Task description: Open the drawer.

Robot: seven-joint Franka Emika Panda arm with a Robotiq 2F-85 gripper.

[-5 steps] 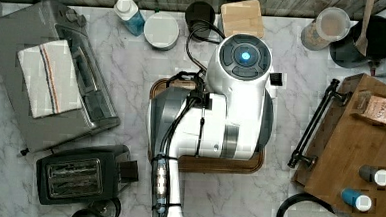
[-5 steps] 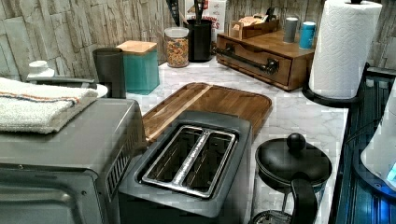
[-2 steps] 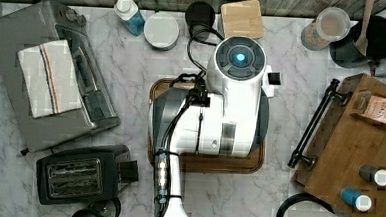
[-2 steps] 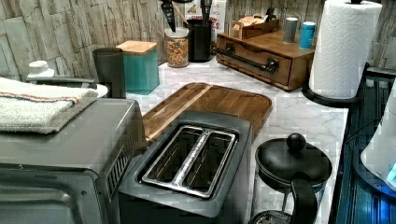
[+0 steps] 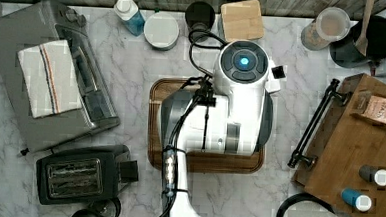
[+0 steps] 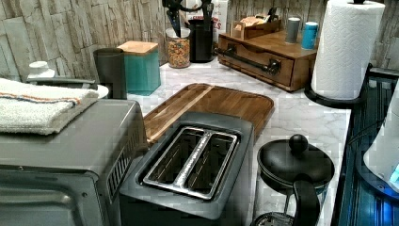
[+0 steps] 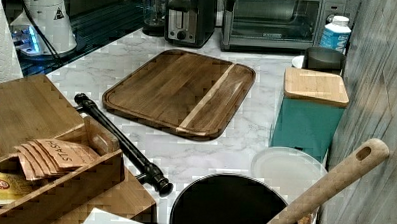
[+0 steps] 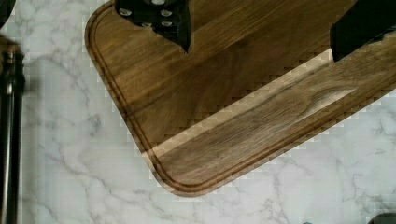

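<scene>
Drawer (image 5: 351, 147) at right of the top view, closed, handle (image 5: 313, 124) untouched. End effector (image 8: 259, 30) — fingers apart — shifted slightly right in frame over cutting board (image 7: 180, 89); reach pending.

arm (image 5: 230, 115) over cutting board (image 5: 155, 121) | drawer (image 5: 358, 162) at top view's right

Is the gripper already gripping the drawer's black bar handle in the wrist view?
No. The gripper hangs open over the cutting board, while the bar handle sits apart at the frame's edge.
</scene>
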